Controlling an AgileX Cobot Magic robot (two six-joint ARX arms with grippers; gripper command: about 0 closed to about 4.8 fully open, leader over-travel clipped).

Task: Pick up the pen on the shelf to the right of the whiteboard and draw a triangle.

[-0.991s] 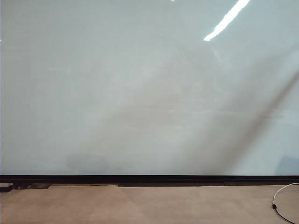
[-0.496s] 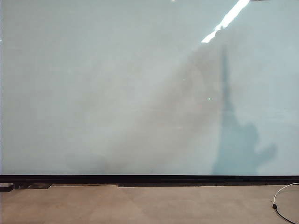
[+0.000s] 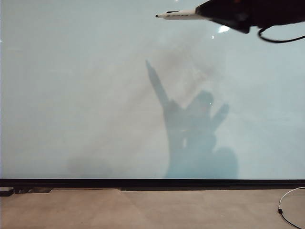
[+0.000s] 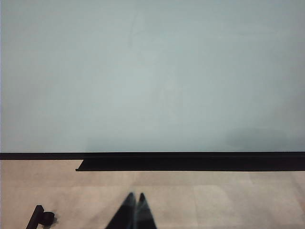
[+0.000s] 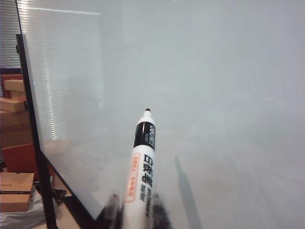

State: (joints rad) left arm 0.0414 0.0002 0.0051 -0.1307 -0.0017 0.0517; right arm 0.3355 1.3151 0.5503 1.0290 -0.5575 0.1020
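Start at the right gripper (image 5: 136, 212): its dark jaws are pinched on the lower barrel of the slim white marker pen with black print and a small dark tip (image 5: 141, 167). In the exterior view this gripper (image 3: 207, 13) sits at the top edge, right of centre, with the pen (image 3: 177, 15) lying nearly level and its tip aimed toward the left of that view. The large glossy pale grey-blue whiteboard (image 3: 95, 95) lies beyond the tip. The pen's shadow on the board stands well apart from the pen, so judge the tip as not yet touching. No triangle line is visible.

The pen's long axis points at the board, so the coming move is probably a short advance along that axis.

The left gripper (image 4: 134, 214) is low over the tan floor (image 4: 228, 200), fingers pressed together, holding nothing, and farther from the work.
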